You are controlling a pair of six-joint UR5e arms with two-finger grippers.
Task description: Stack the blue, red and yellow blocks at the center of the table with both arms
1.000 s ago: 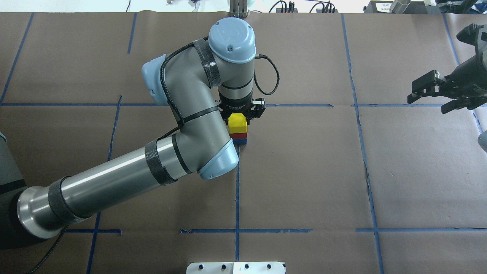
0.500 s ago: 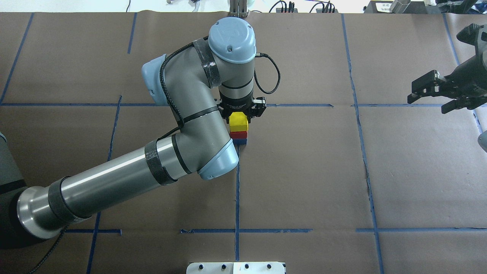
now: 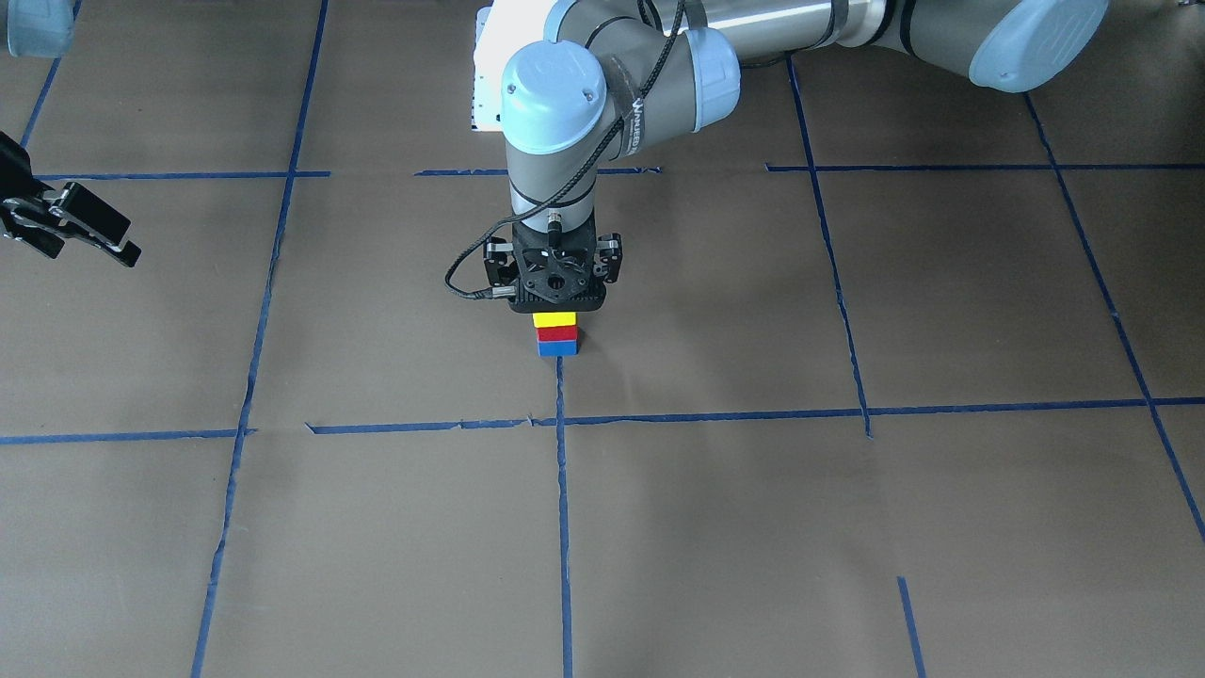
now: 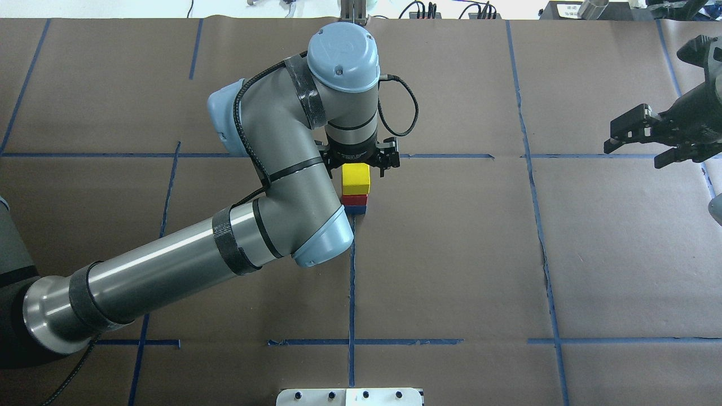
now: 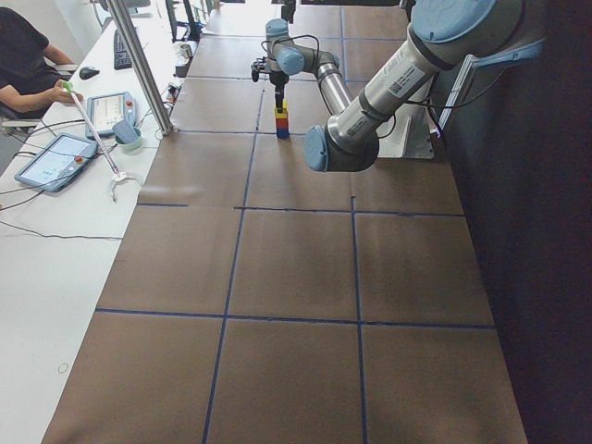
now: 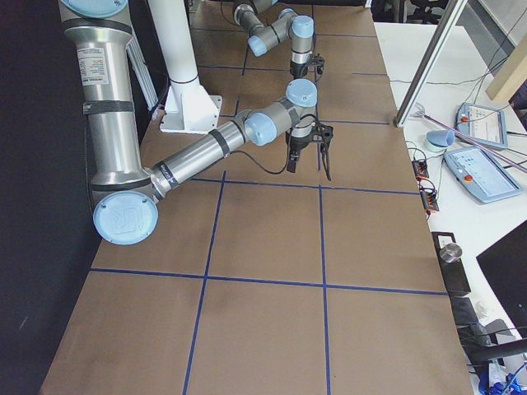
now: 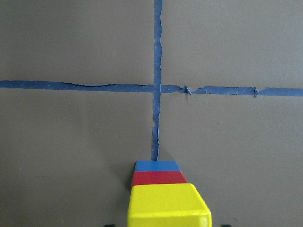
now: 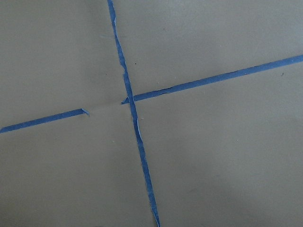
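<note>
— So where do the blocks stand?

— Near the middle of the bench (image 4: 451, 254), in one upright column. The blue block (image 3: 556, 347) rests on the brown paper, the red block (image 3: 555, 333) lies on it, and the yellow block (image 4: 356, 179) tops the pile. Each touches the one beneath it. The column sits at the far end of a blue tape line (image 4: 351, 282) that runs toward the near edge.

— And the left arm?

— The left arm (image 4: 169, 265) reaches in from the left and points its wrist straight down over the column. The left jaws straddle the yellow block. The left wrist camera shows only thin dark slivers of the tips at the bottom edge, each just clear of the block's sides. They stand wide apart and grip nothing.

— How squarely is the pile built?

— From the front the three faces line up closely. The blue one shows a touch farther to one side.

— What about the other arm?

— The right arm (image 4: 691, 113) hangs over the right end of the bench, well apart from the column. The right jaws are spread wide and hold nothing. Its wrist camera shows only bare paper and crossing tape.
</note>
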